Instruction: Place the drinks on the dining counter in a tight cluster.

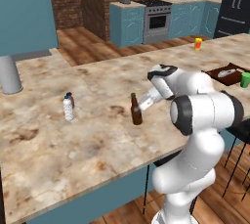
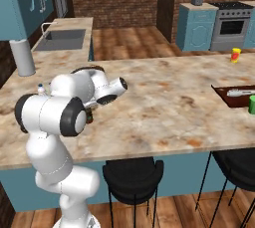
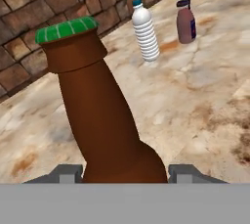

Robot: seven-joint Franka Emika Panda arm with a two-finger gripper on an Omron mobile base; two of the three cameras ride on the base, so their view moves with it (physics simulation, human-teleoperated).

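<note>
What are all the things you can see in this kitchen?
brown bottle: 1, brown with green cap, standing on the counter, between the gripper's fingers
water bottle: 1, pale clear, on the counter to the left, apart from the brown bottle
small bottle: 1, dark maroon, right beside the water bottle
counter: 1, beige with brown blotches, long, in front of the robot
yellow container: 1, yellow and red, far side of the counter
green cup: 1, green, right end of the counter, by the tray
tray: 1, dark brown, right end
stove: 1, grey, back wall
stool: 2, black, under the counter
gripper: 1, dark tips, closed on the brown bottle
</note>
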